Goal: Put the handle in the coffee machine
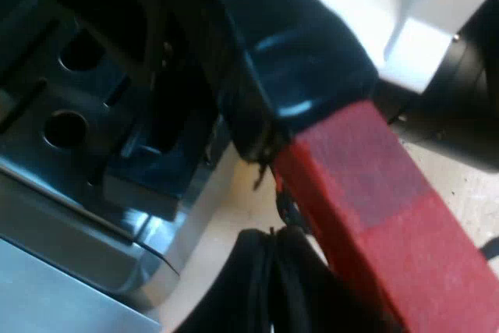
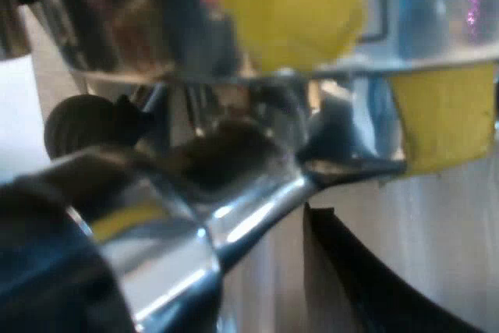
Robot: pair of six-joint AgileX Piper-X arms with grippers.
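Observation:
The holder's dark handle [image 1: 296, 60] runs close past my left camera and ends in a red block [image 1: 390, 208]. My left gripper [image 1: 308, 271] is shut on nothing, just beside the handle; one black finger [image 1: 261, 286] presses against its side. The handle points away from the espresso machine's drip tray [image 1: 70, 122]. In the right wrist view, the holder's shiny metal neck [image 2: 234, 216] and basket [image 2: 226, 154] sit right under the machine's chrome front [image 2: 156, 29]. My right gripper [image 2: 366, 278] is close beside the neck.
A black round knob [image 2: 78, 126] sticks out at the machine's front near the basket. A white part [image 1: 437, 21] and a black round body [image 1: 468, 91] stand just beyond the handle. Yellow patches [image 2: 444, 115] reflect in the chrome.

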